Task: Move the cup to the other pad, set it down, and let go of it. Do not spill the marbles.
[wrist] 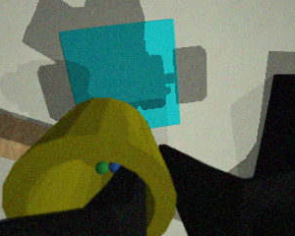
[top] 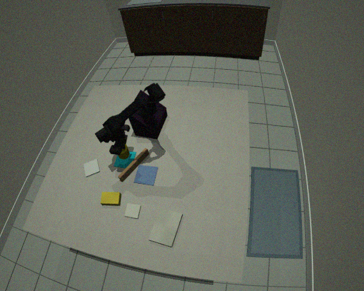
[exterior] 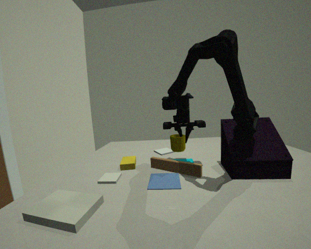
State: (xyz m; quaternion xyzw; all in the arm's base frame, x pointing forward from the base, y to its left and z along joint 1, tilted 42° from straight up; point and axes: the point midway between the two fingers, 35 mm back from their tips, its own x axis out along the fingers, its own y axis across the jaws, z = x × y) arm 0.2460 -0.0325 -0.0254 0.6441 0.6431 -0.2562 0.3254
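Note:
The yellow cup point(top: 124, 153) point(exterior: 178, 143) point(wrist: 100, 120) hangs upright in the air, past the wooden bar and above the area of the cyan pad point(top: 121, 163) point(exterior: 189, 160) point(wrist: 160, 40). My gripper point(exterior: 183, 138) point(wrist: 149, 152) is shut on the cup's wall, one finger inside the cup and one outside. A green marble point(wrist: 102, 167) and a blue marble point(wrist: 114, 167) show inside the cup; the finger hides part of its inside. The blue pad point(top: 146, 175) point(exterior: 164, 181) lies bare on the bar's other side.
The wooden bar point(top: 133, 165) point(exterior: 176, 165) point(wrist: 12, 144) stands between the two pads. A yellow block point(top: 110, 198) point(exterior: 128, 163), two small white tiles point(top: 91, 167) point(top: 133, 210) and a larger pale slab point(top: 166, 229) point(exterior: 63, 207) lie farther out.

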